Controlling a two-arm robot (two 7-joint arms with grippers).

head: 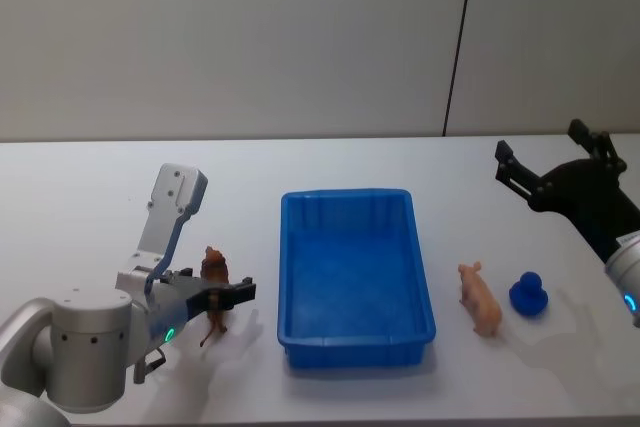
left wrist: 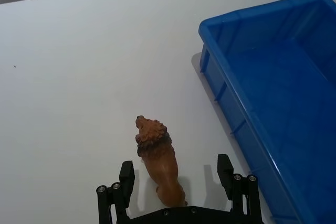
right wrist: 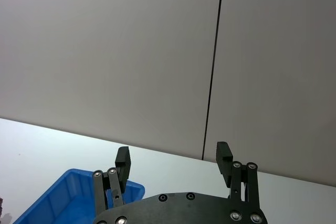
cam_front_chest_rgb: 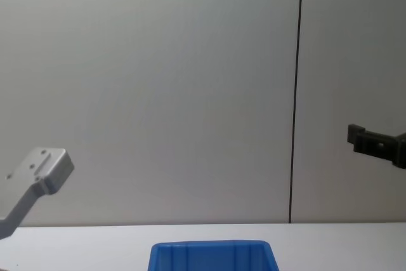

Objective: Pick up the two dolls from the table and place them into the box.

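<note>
The brown lion doll point(left wrist: 155, 150) stands about midway between the worktop's point(head: 100, 187) front and back edges, just left of the box point(head: 430, 317). It looks light, rigid and smooth, best pinched across its flanks. The left claw point(left wrist: 175, 167) straddles it, spread wide. The right claw point(right wrist: 175, 157) hangs open over the worktop's right edge.

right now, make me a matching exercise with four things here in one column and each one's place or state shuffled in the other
Things:
1. lion doll
2. pig doll
3. box
4. right claw

Places or states:
a. raised above the right side of the table, open, holding nothing
b. lying on the table just right of the box
c. between the open jaws of the left claw, left of the box
d. mid-table, nothing inside

Pairs: 1-c, 2-b, 3-d, 4-a
</note>
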